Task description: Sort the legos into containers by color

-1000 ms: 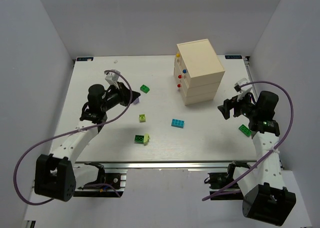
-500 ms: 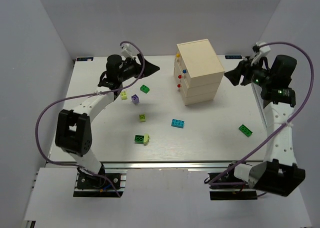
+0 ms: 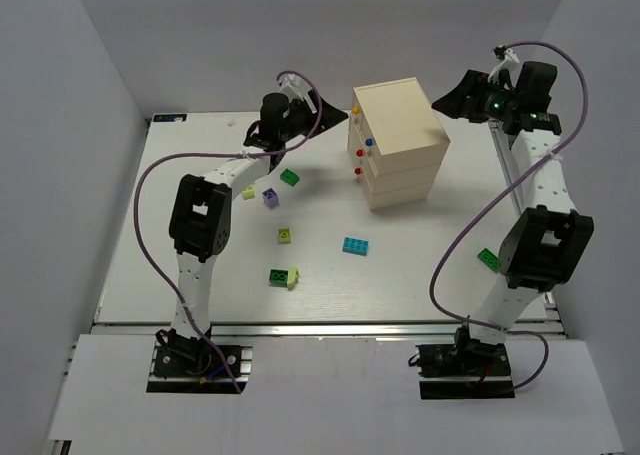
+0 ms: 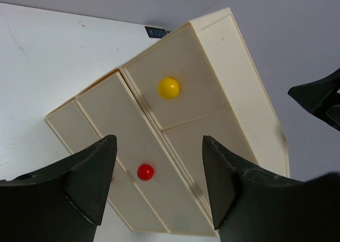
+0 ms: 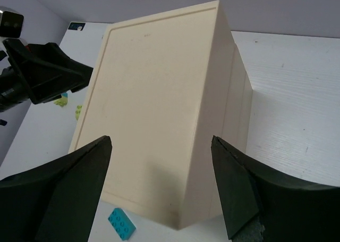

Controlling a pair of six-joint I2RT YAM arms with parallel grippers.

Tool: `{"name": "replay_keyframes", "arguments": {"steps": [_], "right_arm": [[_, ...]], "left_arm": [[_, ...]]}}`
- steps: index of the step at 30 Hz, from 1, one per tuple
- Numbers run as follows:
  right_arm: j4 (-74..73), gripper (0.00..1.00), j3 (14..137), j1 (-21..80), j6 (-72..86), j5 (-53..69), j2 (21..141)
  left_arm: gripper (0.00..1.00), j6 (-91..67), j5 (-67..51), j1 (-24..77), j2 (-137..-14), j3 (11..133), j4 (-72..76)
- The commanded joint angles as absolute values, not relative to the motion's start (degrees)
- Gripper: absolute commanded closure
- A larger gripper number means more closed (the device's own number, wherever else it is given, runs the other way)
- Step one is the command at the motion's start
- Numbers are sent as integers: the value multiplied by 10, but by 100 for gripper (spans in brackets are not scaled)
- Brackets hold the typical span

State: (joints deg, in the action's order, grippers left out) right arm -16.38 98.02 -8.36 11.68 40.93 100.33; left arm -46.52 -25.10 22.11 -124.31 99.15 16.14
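**Change noted.** Within the last second both arms have swung away from the loose bricks and up toward the cream-coloured wooden three-tier chest (image 3: 400,125). The left claw (image 3: 330,110) was high over the table on the chest's knob side and is now hanging just off the chest's top front corner, facing the drawer fronts. Where it was working, a small purple studded brick (image 3: 270,197) and a pale yellow-green brick (image 3: 248,191) are now lying bare. The right claw (image 3: 450,97) has risen from beside the green brick (image 3: 489,259), on the side of the chest away from the knobs. It is now hovering above the chest's far corner, and that brick is lying untouched.

**Meaning for the task.** In my judgement no brick is being carried. The arms appear to be turning to the drawers, all of which are looking shut. Sorting is barely begun. A green brick (image 3: 289,177), a yellow-green brick (image 3: 285,235), a blue brick (image 3: 354,245) and a green-and-pale pair (image 3: 284,276) are all lying on the table on the chest's knob side.

**Claws.** In the left wrist view the left claw (image 4: 158,143) is standing spread and empty. It is framing the top drawer's round yellow knob (image 4: 169,88) and a red knob (image 4: 145,172) below, and touching neither. In the right wrist view the right claw (image 5: 160,141) is likewise spread wide and empty, hanging over the chest's plain top (image 5: 154,93) clear of it.
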Motion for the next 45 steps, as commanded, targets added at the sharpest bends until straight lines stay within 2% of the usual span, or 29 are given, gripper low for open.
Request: {"name": "replay_keyframes", "arguments": {"steps": [1, 10, 16, 19, 22, 30, 39, 45], "right_arm": [[-140, 20, 1034, -71, 150, 427, 1040], [-174, 23, 1102, -46, 127, 367, 1134], [-192, 23, 1107, -32, 102, 328, 1153], [-200, 27, 1102, -27, 98, 329, 1158], [-197, 36, 1088, -27, 98, 335, 1158], [-181, 39, 1056, -28, 100, 326, 1149], [-185, 43, 1050, -28, 98, 331, 1149], [-189, 46, 1042, -27, 91, 332, 1146]], "left_arm": [[25, -487, -224, 224, -1253, 1034, 197], [26, -507, -234, 224, -1322, 1131, 199], [26, -516, -238, 229, -1343, 1159, 191], [27, -521, -245, 229, -1355, 1173, 188], [27, -523, -253, 235, -1368, 1189, 179], [32, -516, -267, 240, -1369, 1180, 154], [40, -551, -279, 240, -1374, 1167, 198], [42, -574, -284, 240, -1383, 1168, 217]]}}
